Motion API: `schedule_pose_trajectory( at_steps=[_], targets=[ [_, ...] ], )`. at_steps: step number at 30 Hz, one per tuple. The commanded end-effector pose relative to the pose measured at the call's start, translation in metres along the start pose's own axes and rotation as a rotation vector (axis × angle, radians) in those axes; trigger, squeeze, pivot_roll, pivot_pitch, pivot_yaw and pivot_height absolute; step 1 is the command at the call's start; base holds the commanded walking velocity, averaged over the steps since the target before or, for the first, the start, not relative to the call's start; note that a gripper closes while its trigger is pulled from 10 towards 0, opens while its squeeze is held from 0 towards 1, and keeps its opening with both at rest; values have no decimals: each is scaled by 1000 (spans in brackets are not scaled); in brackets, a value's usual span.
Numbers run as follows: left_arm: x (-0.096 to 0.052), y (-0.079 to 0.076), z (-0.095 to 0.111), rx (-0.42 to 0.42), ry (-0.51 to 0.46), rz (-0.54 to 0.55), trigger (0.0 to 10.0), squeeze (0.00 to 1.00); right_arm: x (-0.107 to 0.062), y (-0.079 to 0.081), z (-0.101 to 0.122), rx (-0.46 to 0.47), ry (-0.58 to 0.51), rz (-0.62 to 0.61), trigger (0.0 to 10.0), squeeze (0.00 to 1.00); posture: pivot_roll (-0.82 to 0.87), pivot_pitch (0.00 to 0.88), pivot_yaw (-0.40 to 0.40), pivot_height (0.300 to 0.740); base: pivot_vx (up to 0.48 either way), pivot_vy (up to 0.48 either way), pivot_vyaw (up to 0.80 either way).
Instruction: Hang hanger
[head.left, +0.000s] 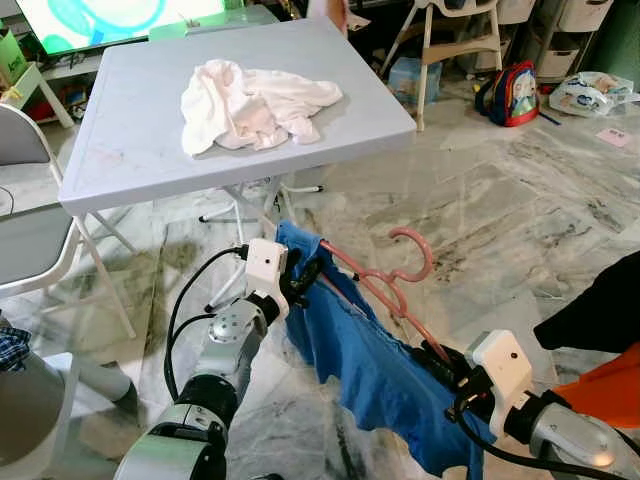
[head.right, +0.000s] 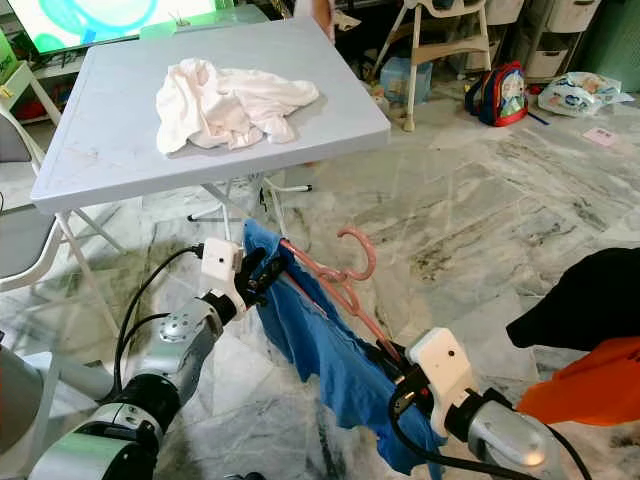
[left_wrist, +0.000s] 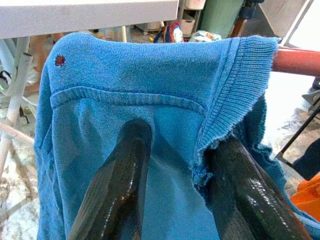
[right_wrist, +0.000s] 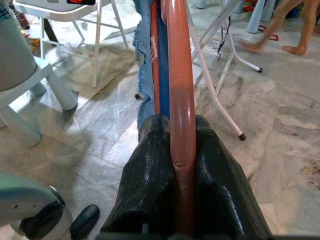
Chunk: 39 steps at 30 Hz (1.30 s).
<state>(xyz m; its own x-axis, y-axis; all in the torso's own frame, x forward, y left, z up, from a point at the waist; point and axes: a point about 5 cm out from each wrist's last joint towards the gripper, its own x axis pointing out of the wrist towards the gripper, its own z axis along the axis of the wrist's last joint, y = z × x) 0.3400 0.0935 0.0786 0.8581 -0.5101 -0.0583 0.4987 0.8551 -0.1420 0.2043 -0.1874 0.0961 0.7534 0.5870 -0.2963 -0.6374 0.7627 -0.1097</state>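
With the right end effector (head.left: 447, 362) clamped on the pink hanger (head.left: 385, 285) and the left end effector (head.left: 303, 280) pinching the blue shirt (head.left: 365, 360) draped over it, low above the floor, uneven pull could slide the shirt off.

my two head eyes look forward and down from above both arms, sharing the left gripper (head.left: 300, 280), right gripper (head.right: 395, 375) and the blue shirt (head.left: 370, 360) strung between them. my left wrist camera sits tight behind its fingers (left_wrist: 117, 185), facing the shirt; the right one peers along the pink hanger (right_wrist: 180, 100).
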Motion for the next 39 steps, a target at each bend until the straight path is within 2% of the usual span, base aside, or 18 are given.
schedule_pose_trajectory(
  at_steps=[1, 14, 19, 22, 23, 26, 29, 30, 32, 36, 39],
  targets=[
    [-1, 10, 5, 25, -4, 35, 0, 0, -2, 3, 10, -35, -34, 16, 10000, 0, -193, 96, 91, 740, 0, 0, 0],
    [-4, 25, 11, 73, -13, 126, 0, 0, -8, -6, -1, -129, 33, -26, 10000, 0, -192, 97, 84, 740, 0, 0, 0],
    [-6, 33, 16, 98, -26, 169, 0, 0, -15, -25, -15, -204, 124, -124, 10000, 0, -187, 99, 81, 740, 0, 0, 0],
    [-6, 36, 18, 101, -27, 177, 0, 0, -21, -35, -24, -288, 206, -148, 10000, 0, -187, 99, 81, 740, 0, 0, 0],
    [-6, 37, 19, 101, -29, 181, 0, 0, -27, -44, -30, -324, 256, -176, 10000, 0, -186, 100, 82, 740, 0, 0, 0],
    [-6, 37, 19, 102, -29, 181, 0, 0, -28, -46, -31, -331, 266, -182, 10000, 0, -186, 100, 82, 740, 0, 0, 0],
    [-6, 38, 19, 111, -25, 186, 0, 0, -40, -59, -36, -366, 318, -229, 10000, 0, -186, 104, 82, 740, 0, 0, 0],
    [-6, 38, 19, 111, -25, 186, 0, 0, -40, -59, -36, -366, 318, -229, 10000, 0, -186, 104, 82, 740, 0, 0, 0],
    [-9, 43, 18, 114, -16, 204, 0, 0, -51, -66, -36, -387, 332, -235, 10000, 0, -187, 109, 82, 740, 0, 0, 0],
    [-11, 47, 18, 117, -7, 218, 0, 0, -61, -68, -31, -374, 305, -212, 10000, 0, -189, 112, 86, 740, 0, 0, 0],
    [-12, 51, 20, 122, 0, 228, 0, 0, -77, -69, -28, -360, 298, -166, 10000, 0, -190, 114, 86, 740, 0, 0, 0]
  ],
)
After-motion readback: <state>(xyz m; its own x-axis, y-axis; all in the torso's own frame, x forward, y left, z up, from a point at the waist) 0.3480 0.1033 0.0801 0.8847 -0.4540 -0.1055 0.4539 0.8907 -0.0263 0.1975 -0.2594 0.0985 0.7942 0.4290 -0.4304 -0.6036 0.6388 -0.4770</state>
